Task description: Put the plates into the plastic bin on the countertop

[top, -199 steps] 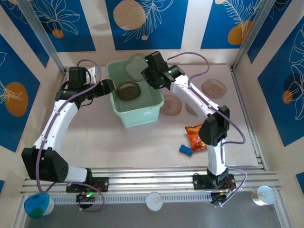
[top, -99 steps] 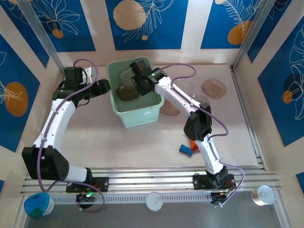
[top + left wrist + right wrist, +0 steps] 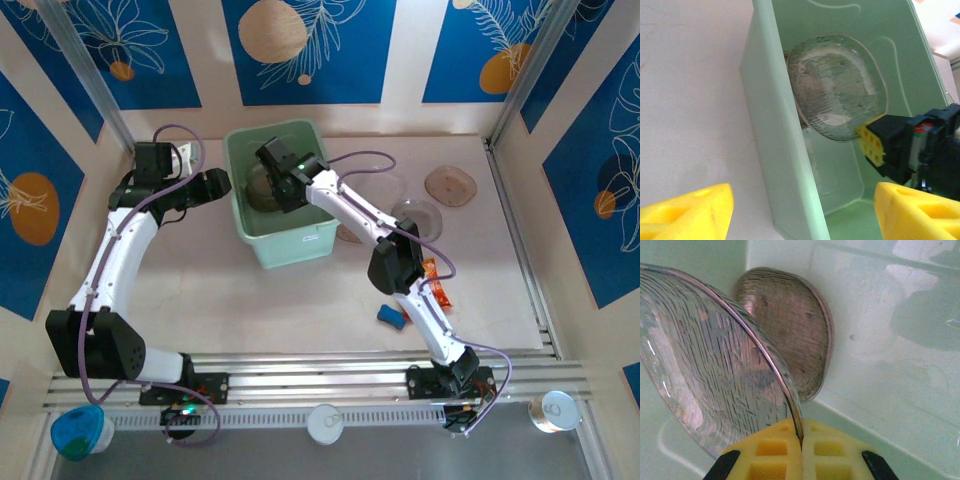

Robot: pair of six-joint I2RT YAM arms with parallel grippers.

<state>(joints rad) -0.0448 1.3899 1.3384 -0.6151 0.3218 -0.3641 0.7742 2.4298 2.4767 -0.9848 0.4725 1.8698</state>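
Now the right gripper (image 3: pixel 801 437) is down inside the pale mint-green plastic bin (image 3: pixel 285 255). Its yellow jaws are pressed together on the rim of a clear, see-through plastic plate (image 3: pixel 715 375). The plate hangs tilted on its edge, not flat. Right behind it a smoky-brown plastic plate (image 3: pixel 785 325) leans in the bin by the wall.

The left gripper (image 3: pixel 220 186) waits just beside the bin's left wall. Its jaws are apart and hold nothing.

I think the job right now is to put the clear plate down. To do it well, the right gripper should go lower first, so the plate is close to the bin's floor or the brown plate. It should turn the plate flatter too. Then the jaws can let go softly, and the plate will not fall far or bounce. The arm should keep off the bin walls, or the bin may slide on the pinkish-beige bench (image 3: pixel 300 300).

More plates wait on the bench to the right, like a brown one (image 3: pixel 450 186) and a clear one (image 3: pixel 416 214).
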